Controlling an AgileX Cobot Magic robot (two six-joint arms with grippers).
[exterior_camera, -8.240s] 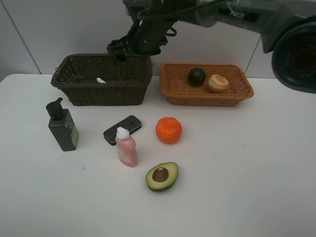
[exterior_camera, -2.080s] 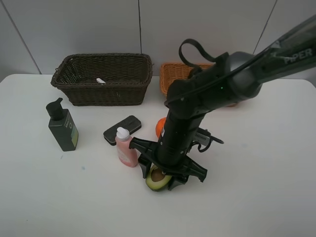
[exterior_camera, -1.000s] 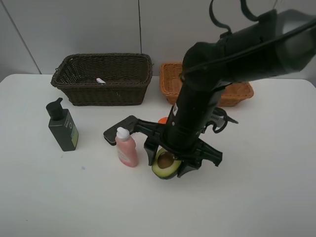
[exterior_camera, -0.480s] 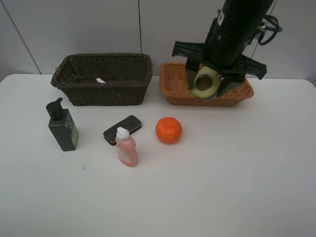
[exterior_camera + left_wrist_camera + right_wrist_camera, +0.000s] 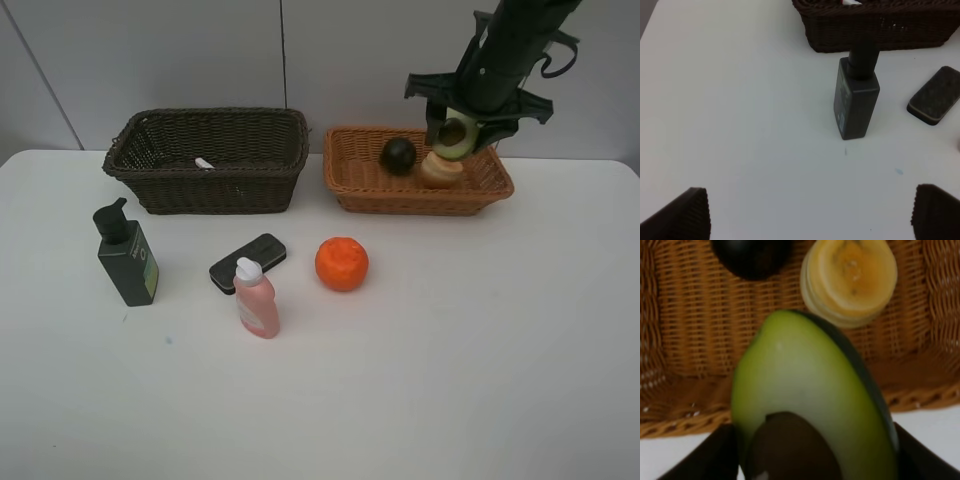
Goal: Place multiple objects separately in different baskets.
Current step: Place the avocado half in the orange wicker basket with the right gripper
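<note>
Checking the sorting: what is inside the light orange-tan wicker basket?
A dark mangosteen and a tan round fruit lie inside. The halved avocado in the right gripper above covers part of that fruit.

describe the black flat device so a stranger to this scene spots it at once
Start at the dark brown basket at the back left of the table. In front of its right end lies the black flat device, just behind the pink white-capped bottle. It is the only low dark slab lying flat; the bottle stands upright and the orange beside it is round.
</note>
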